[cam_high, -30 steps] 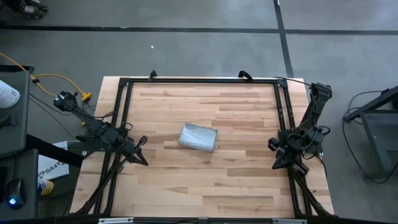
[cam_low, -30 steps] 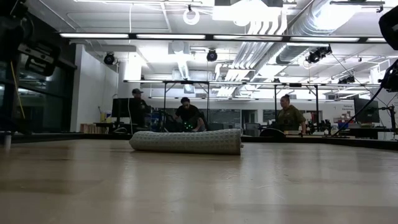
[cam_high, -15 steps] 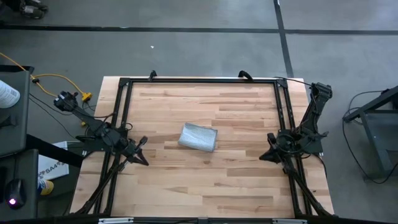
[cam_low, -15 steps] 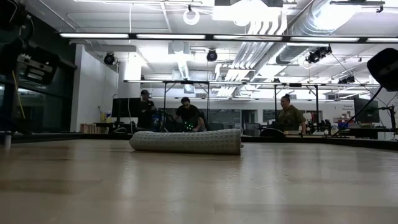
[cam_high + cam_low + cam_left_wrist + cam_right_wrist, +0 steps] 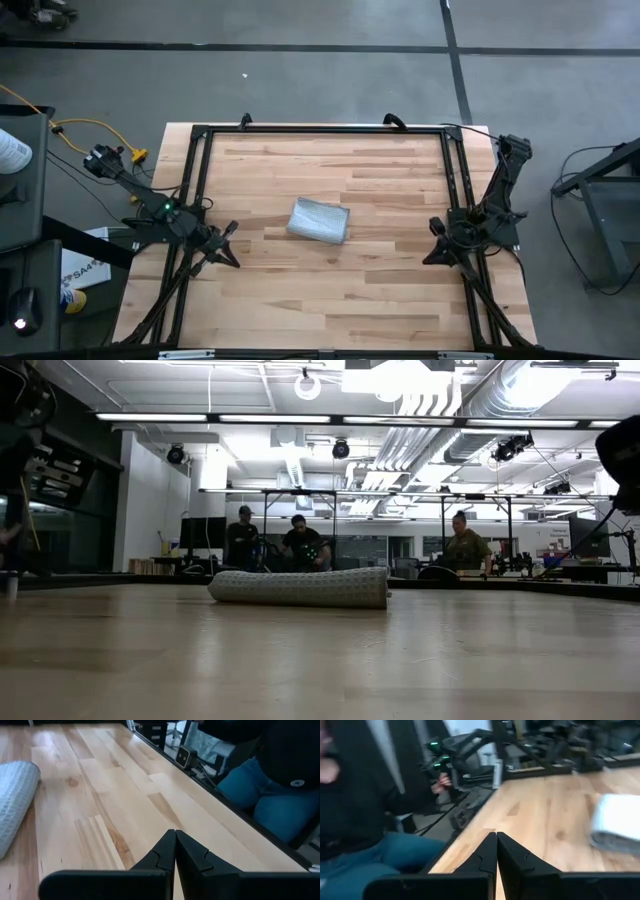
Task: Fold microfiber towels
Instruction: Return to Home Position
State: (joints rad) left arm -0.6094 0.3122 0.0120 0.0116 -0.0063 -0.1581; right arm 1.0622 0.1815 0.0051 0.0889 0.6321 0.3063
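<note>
The towel [image 5: 319, 220] lies folded into a small thick pad on the table [image 5: 380, 290]. It sits just below the middle of the high view and is turned a little askew to the boards. In the low view it is a low, rounded bundle [image 5: 300, 587] at mid-frame, flat on the tabletop, with neither arm touching it.

The left gripper [image 5: 228, 246] is at the left-centre of the high view, over the table's left side and well apart from the towel. In its wrist view the jaws are pressed together tip to tip and hold nothing [image 5: 175, 840]. One end of the towel [image 5: 15, 795] shows beyond them.

The right gripper [image 5: 437, 247] is at the right-centre of the high view, beside the black frame [image 5: 320, 130] that rims the table, and also well clear of the towel. Its jaws meet in its wrist view too, and they are empty [image 5: 496, 840].

A person in blue jeans [image 5: 270, 800] sits past the table's edge. Three people [image 5: 300, 545] are at benches far back in the low view.
</note>
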